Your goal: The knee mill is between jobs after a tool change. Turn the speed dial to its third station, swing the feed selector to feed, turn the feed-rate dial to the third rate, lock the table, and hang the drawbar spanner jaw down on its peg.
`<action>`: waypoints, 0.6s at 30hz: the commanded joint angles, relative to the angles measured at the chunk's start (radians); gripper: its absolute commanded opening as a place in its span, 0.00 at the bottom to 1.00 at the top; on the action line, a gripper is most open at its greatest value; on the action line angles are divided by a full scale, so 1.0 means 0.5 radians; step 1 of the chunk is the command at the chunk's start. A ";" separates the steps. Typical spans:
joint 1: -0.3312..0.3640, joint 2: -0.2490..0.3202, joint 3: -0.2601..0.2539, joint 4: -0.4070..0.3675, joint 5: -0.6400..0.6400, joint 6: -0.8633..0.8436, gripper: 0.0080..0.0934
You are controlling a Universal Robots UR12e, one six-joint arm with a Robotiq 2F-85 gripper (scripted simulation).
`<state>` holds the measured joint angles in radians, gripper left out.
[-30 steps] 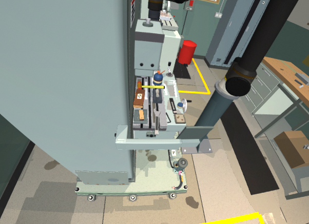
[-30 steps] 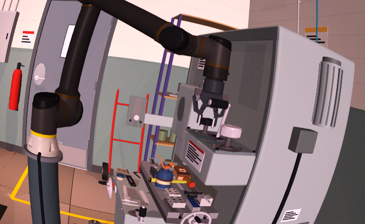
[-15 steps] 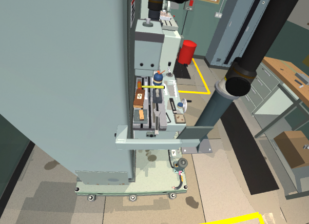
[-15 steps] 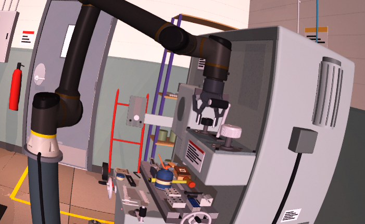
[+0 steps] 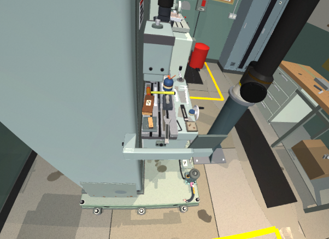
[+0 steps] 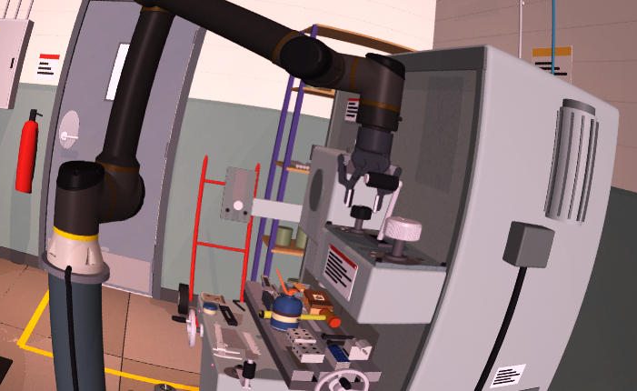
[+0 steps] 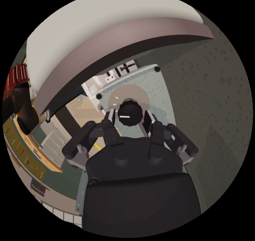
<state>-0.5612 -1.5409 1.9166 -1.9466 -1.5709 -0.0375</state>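
Observation:
The small black speed dial stands on a short stem on the mill head's top ledge, its white mark lying crosswise in the wrist camera. Beside it to the right stands a larger white knurled dial. The grey spanner lies along the mill table far below. My gripper hangs straight above the black dial with a finger on either side of it; it is open and holds nothing.
A blue oil can, a yellow-handled mallet, brown blocks and a vise crowd the mill table. The mill's curved housing closes in the right and rear of the ledge. My arm's pedestal stands left of the machine.

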 commanded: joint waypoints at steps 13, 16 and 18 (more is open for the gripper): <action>0.000 -0.037 -0.079 0.113 0.000 0.000 0.59; 0.000 -0.041 -0.090 0.128 0.000 0.000 0.59; 0.000 -0.043 -0.094 0.134 0.000 0.000 0.59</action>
<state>-0.5612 -1.5623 1.8697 -1.8787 -1.5709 -0.0375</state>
